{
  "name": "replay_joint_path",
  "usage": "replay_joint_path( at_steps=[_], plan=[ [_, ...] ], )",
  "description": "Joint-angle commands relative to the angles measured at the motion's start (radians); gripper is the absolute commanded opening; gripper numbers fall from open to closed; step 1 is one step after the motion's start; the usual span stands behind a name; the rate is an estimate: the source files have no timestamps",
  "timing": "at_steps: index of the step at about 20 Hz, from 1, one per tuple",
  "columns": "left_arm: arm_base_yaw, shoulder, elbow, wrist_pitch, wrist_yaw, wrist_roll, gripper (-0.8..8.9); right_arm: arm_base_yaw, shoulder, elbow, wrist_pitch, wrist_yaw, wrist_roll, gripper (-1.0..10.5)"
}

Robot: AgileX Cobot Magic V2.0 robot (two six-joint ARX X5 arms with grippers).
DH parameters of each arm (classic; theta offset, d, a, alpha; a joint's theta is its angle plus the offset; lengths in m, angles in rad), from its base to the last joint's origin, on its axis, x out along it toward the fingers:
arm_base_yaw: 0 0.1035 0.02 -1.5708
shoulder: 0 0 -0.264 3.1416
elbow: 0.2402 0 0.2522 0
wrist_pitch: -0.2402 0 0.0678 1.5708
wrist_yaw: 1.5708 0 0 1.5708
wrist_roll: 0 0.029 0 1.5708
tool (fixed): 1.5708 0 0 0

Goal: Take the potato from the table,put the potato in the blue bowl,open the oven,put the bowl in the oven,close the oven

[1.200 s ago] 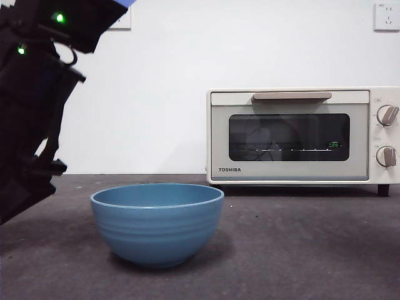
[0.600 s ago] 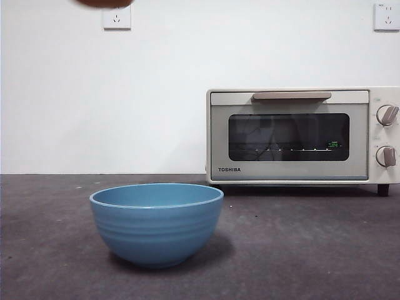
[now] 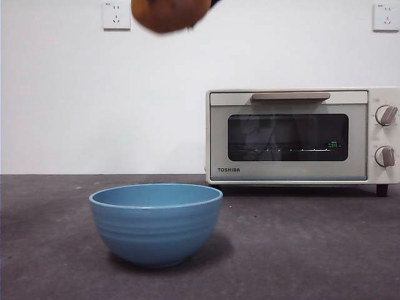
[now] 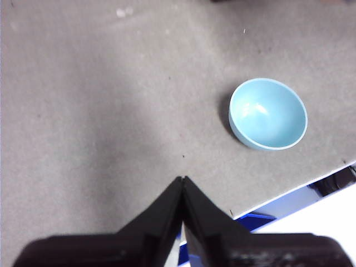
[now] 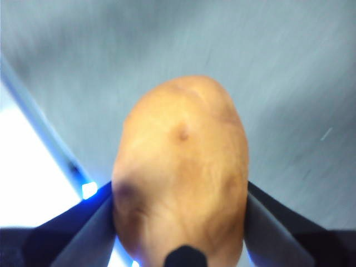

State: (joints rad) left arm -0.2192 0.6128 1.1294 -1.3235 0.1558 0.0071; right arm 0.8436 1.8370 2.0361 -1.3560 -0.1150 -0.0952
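Note:
The orange-brown potato (image 3: 170, 15) hangs at the top edge of the front view, high above the blue bowl (image 3: 155, 224). My right gripper (image 5: 181, 208) is shut on the potato (image 5: 181, 172), which fills the right wrist view. The bowl (image 4: 268, 113) is empty and stands on the dark grey table (image 3: 300, 244). My left gripper (image 4: 183, 186) is shut on nothing, held high over the table and well apart from the bowl. The cream TOSHIBA oven (image 3: 300, 136) stands at the back right with its door closed.
Two wall sockets (image 3: 117, 15) sit high on the white wall. The table's edge (image 4: 289, 192) shows close to the bowl in the left wrist view.
The dark arm at the left of the front view rose out of sight. The potato has since come into view at the top, moving right over the bowl.

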Motion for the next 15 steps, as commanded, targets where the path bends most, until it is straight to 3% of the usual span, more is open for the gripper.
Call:
replay_joint_path(
  at_steps=[1, 4, 10, 15],
  plan=[
    [-0.002, 0.027, -0.009, 0.003, 0.0, -0.004, -0.05, 0.001, 0.003, -0.142, -0.02, -0.006, -0.023, 0.0],
    [-0.002, 0.06, -0.009, 0.003, 0.0, -0.003, -0.05, 0.001, 0.003, -0.333, 0.084, -0.019, -0.122, 0.0],
    [-0.002, 0.121, -0.009, 0.002, 0.0, -0.003, -0.05, 0.007, 0.004, -0.536, 0.433, -0.156, -0.05, 0.0],
    [-0.002, 0.151, -0.009, 0.003, 0.0, 0.005, -0.05, 0.008, 0.005, -0.549, 0.46, -0.15, -0.019, 0.1]
  ],
)
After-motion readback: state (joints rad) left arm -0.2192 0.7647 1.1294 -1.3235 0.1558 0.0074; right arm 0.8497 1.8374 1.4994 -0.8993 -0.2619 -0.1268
